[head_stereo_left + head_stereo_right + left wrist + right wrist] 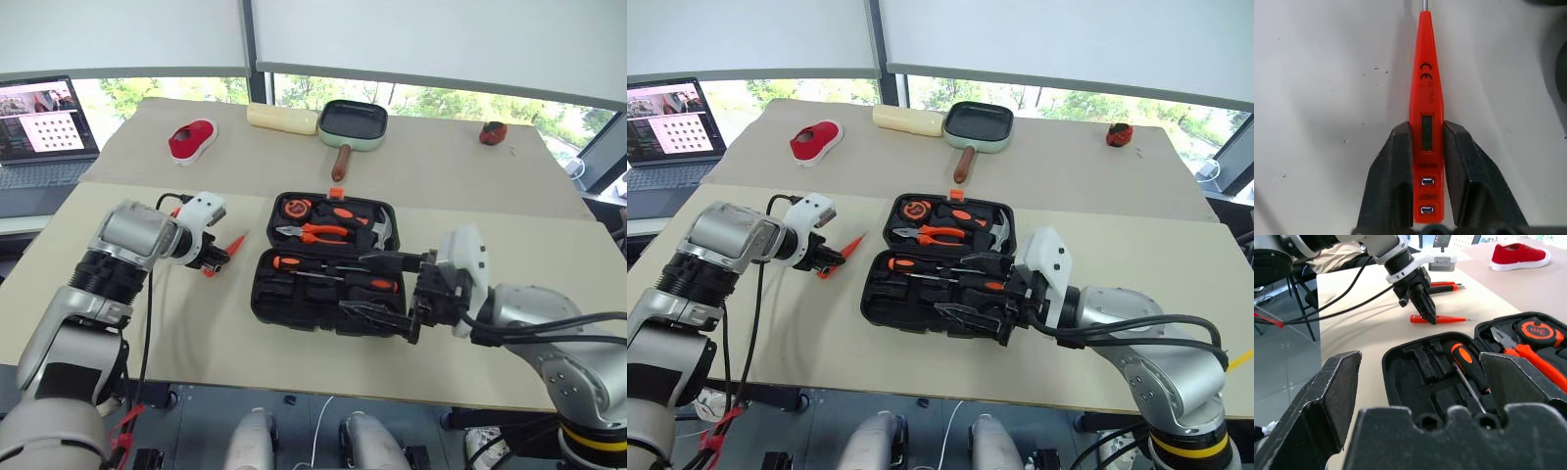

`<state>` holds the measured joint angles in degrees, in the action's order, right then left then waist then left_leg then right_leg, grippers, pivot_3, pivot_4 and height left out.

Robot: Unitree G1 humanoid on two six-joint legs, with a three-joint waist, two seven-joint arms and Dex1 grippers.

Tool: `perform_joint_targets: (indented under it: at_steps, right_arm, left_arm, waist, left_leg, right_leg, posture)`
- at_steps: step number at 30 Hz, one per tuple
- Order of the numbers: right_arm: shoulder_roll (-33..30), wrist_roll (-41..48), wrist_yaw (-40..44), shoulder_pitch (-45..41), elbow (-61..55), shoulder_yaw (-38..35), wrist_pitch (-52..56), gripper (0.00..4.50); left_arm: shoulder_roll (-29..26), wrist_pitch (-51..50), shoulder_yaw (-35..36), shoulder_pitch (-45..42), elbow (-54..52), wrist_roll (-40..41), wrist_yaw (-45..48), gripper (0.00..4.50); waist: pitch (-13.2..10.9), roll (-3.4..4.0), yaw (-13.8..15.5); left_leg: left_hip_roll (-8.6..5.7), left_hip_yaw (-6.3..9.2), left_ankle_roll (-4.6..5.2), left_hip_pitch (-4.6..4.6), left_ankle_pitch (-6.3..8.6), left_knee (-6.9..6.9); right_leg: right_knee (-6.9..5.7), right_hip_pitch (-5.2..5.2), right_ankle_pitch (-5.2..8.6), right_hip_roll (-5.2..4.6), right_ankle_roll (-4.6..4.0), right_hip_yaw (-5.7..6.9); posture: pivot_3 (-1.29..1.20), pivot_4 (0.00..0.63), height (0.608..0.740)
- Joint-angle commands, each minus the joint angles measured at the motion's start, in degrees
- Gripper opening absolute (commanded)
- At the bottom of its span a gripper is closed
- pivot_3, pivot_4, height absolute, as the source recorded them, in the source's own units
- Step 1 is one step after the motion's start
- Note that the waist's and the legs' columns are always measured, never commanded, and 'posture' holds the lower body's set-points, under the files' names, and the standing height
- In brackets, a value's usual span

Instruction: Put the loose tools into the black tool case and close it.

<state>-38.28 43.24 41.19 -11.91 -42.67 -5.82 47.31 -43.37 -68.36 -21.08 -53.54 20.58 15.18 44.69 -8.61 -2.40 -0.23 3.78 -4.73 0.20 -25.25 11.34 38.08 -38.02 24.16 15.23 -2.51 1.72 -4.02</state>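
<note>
Beside open black tool case (323,279), left gripper (213,262) clamps slim orange screwdriver (1426,112)

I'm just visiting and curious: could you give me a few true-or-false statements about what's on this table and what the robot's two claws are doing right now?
1. The black tool case lies open on the table. True.
2. The left gripper has its fingers on either side of a slim orange screwdriver. True.
3. The right gripper is clamped on the pliers. False: its fingers stand wide open by the case, holding nothing.
4. The green-rimmed pan sits inside the case. False: it rests further back, apart from the case.
5. A red shoe lies at the table's far left. True.
</note>
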Motion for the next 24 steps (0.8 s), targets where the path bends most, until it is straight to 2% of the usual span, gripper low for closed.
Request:
perform_joint_targets:
  at_steps: [1,4,7,11,15,20,24]
  right_arm:
    - [-2.5,1.9,1.0,1.8,-2.7,-3.9,-1.7,4.5]
    - [-6.0,0.9,3.0,5.2,-2.6,-4.9,-2.2,4.5]
    - [-9.5,1.9,5.8,9.4,-2.0,-6.5,-1.7,4.5]
    - [-11.5,1.6,7.2,12.7,-1.4,-8.2,-2.9,4.5]
    - [-11.6,-1.3,6.4,13.6,-0.6,-8.2,-4.8,4.5]
    - [-11.0,-1.0,5.3,13.8,-1.2,-8.3,-4.9,4.5]
    - [-10.5,-0.1,4.3,14.9,-2.6,-9.3,-4.6,4.5]
  left_arm:
    - [-3.3,3.0,-0.2,2.8,0.7,-2.1,2.8,0.41]
    - [-7.6,18.9,1.6,3.9,-0.5,-4.2,8.1,0.41]
    - [-9.5,35.4,4.6,3.6,-2.8,-3.3,16.6,0.41]
    - [-9.3,45.0,6.1,2.8,-9.2,0.7,31.0,0.41]
    - [-5.7,43.2,-0.1,1.4,-15.2,-0.5,38.7,0.41]
    - [-1.7,43.8,-5.5,0.8,-16.0,-7.0,38.7,0.41]
    - [1.8,43.4,-10.7,-0.8,-12.5,-14.5,36.0,0.41]
  waist:
    - [0.0,0.0,-0.1]
    - [0.0,0.0,-0.8]
    - [-0.1,-0.07,-0.4]
    - [-0.1,-0.11,0.8]
    - [-0.1,-0.1,1.1]
    - [-0.1,-0.11,0.5]
    - [-0.1,-0.1,0.2]
  left_leg:
    - [0.0,0.0,0.0,0.0,0.0,0.0]
    - [0.05,0.0,0.0,0.01,0.0,0.0]
    - [0.09,0.01,0.0,-0.01,0.0,-0.03]
    - [0.02,-0.05,0.0,-0.08,0.0,0.03]
    - [0.0,-0.07,0.0,-0.1,0.0,0.18]
    - [0.02,-0.01,0.01,-0.15,0.0,0.25]
    - [0.05,0.07,0.02,-0.15,0.0,0.23]
  right_leg:
    - [0.0,0.0,0.0,0.0,0.0,0.0]
    - [-0.03,0.04,0.01,0.03,-0.03,-0.01]
    - [-0.04,0.08,0.04,0.07,-0.1,0.03]
    - [0.07,0.01,0.01,-0.07,-0.03,0.06]
    - [0.13,-0.08,-0.03,-0.09,0.05,0.05]
    - [0.04,-0.04,-0.02,0.0,0.07,0.03]
    - [0.01,-0.01,-0.02,0.08,0.06,-0.01]
  posture:
    - [0.0,0.15,0.74]
    - [0.0,0.15,0.74]
    - [0.0,0.15,0.74]
    - [0.0,0.15,0.74]
    - [0.0,0.15,0.74]
    - [0.0,0.15,0.74]
    - [0.0,0.15,0.74]
